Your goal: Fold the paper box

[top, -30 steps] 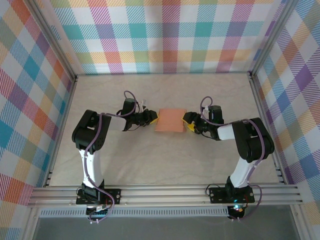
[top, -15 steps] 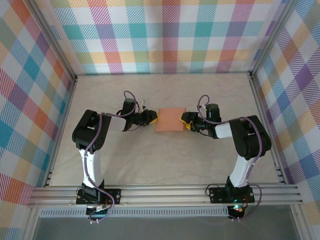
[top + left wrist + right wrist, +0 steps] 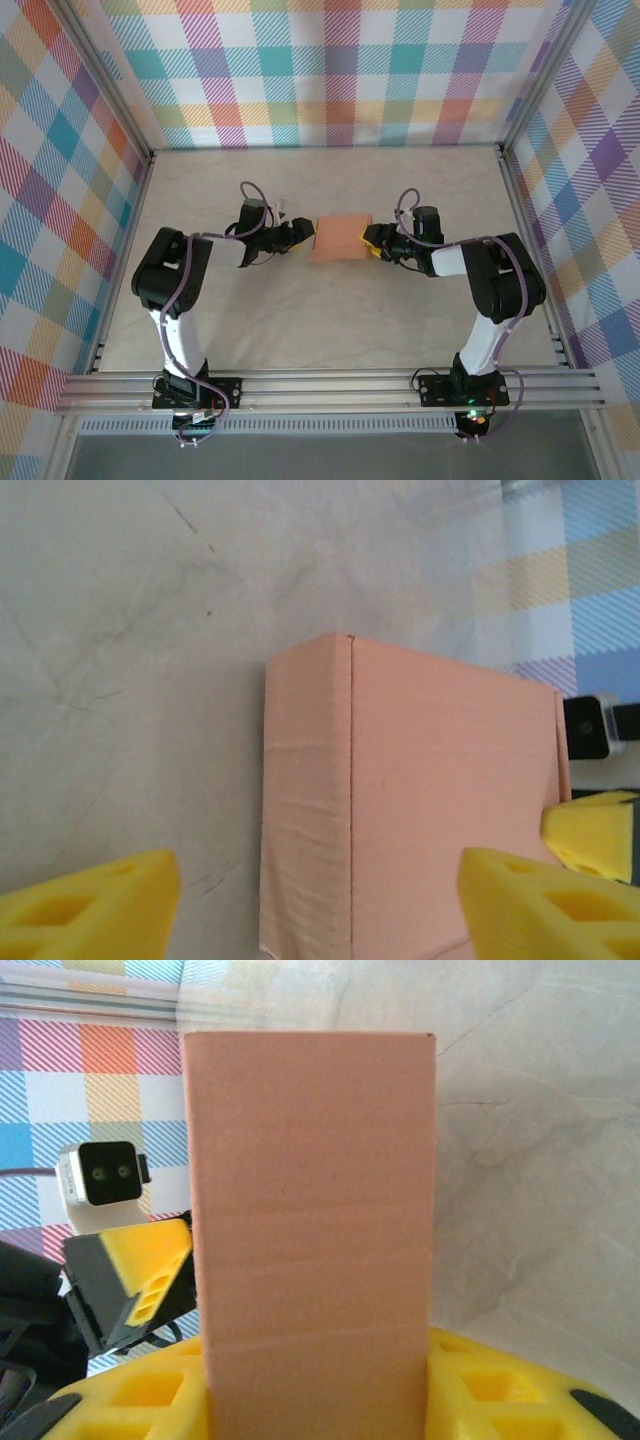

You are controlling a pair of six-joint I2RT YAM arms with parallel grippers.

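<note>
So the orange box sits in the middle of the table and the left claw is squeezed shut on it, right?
Not quite. The paper box does sit in the middle of the table, but the left claw is open, not squeezed shut. The left wrist view shows its yellow fingers standing wide apart, with bare table between one finger and the box.
</note>
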